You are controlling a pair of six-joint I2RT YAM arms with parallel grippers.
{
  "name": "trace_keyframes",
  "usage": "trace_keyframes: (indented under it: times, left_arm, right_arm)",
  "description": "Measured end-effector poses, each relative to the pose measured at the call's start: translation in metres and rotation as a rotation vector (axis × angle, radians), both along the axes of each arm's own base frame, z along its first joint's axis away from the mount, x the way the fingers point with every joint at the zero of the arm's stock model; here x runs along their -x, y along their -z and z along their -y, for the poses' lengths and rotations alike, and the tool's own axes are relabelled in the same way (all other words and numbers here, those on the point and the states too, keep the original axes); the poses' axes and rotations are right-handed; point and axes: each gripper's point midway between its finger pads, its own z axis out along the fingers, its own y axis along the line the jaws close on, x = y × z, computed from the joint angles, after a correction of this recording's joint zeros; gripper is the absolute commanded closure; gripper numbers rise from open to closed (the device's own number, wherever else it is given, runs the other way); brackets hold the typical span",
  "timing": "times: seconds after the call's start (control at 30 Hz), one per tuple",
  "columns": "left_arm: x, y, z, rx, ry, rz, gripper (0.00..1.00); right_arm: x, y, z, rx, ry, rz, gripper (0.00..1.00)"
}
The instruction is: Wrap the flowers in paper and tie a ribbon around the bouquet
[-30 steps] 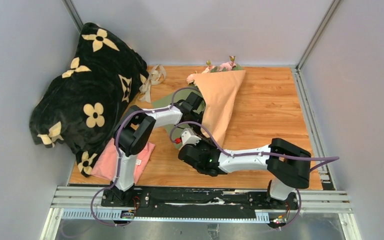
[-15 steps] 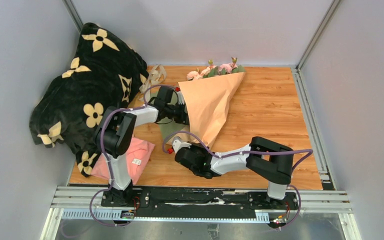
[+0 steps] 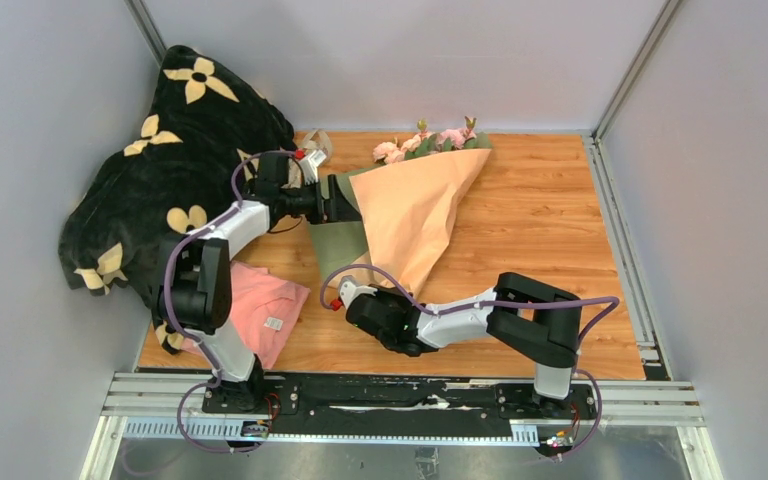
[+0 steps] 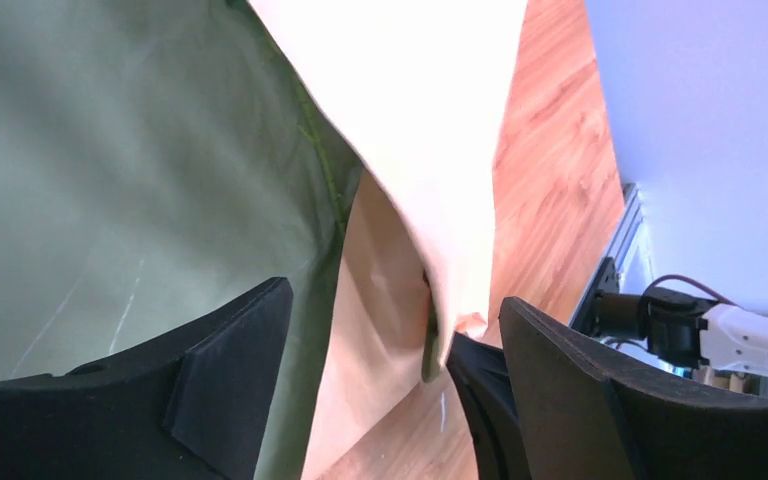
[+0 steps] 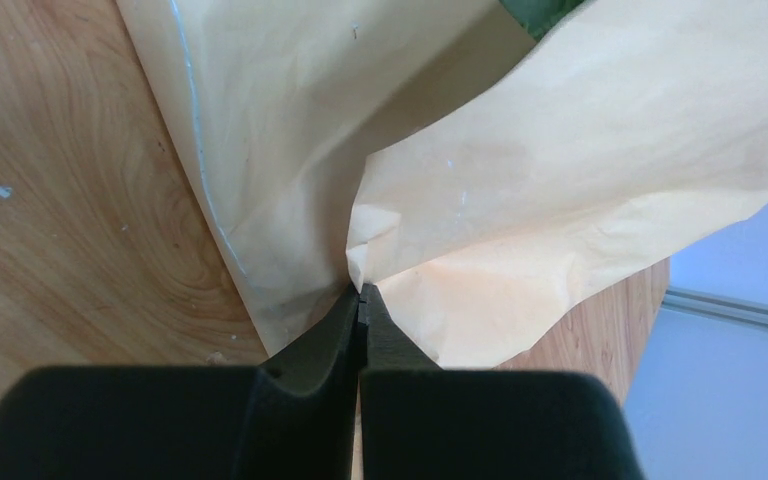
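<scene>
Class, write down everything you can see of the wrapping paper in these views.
The paper is a large, creased sheet, peach-orange outside and olive green on a flap at its left. It is folded into a loose cone lying on the wooden table, with flowers poking from its wide far end. The right claw pinches its narrow near tip; the left claw gapes open by the green flap.

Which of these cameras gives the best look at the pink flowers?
The top external view: the flowers poke out of the far end of the paper cone, pink heads and green leaves in plain sight. Both wrist views are filled with paper up close; no blooms show there.
</scene>
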Motion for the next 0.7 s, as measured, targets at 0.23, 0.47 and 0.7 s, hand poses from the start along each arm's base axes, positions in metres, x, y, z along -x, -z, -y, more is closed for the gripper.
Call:
trace_keyframes:
  times: [0.23, 0.47, 0.7]
  left_arm:
    - [-0.008, -0.024, -0.032, 0.043, -0.095, 0.019, 0.0]
    - [0.03, 0.019, 0.006, 0.014, 0.022, -0.112, 0.0]
    - [0.047, 0.083, 0.014, -0.024, 0.046, -0.336, 0.13]
  right_arm:
    - [0.0, 0.002, -0.003, 0.013, -0.015, -0.005, 1.0]
    - [0.0, 0.003, -0.003, 0.031, -0.028, -0.005, 1.0]
    - [-0.001, 0.001, -0.006, 0.033, -0.036, -0.002, 1.0]
